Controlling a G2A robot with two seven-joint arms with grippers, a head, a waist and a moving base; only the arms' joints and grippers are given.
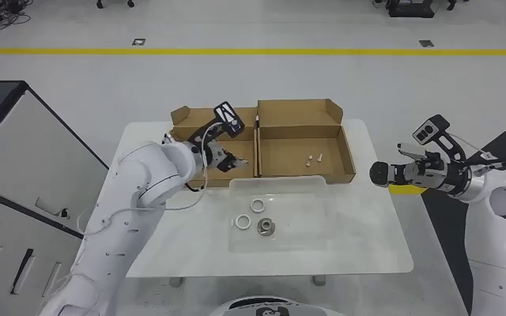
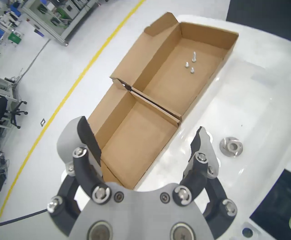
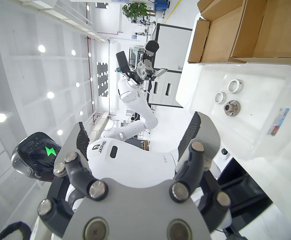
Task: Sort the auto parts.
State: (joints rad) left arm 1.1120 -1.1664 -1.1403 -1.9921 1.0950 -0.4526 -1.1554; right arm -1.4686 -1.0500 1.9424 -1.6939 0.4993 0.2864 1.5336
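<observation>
Robot lab: yellow floor line (image 1: 253, 51), racks (image 2: 52, 18)

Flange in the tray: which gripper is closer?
Left. The left gripper hangs over the cardboard box by the tray holding the flange; the right gripper sits beyond the table edge.

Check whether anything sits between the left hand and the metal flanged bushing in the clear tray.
Nothing tall. The open left hand hovers over the left brown cardboard box; toward the silver flanged metal bushing lie only the clear plastic tray's rim and a white ring, both low.
</observation>
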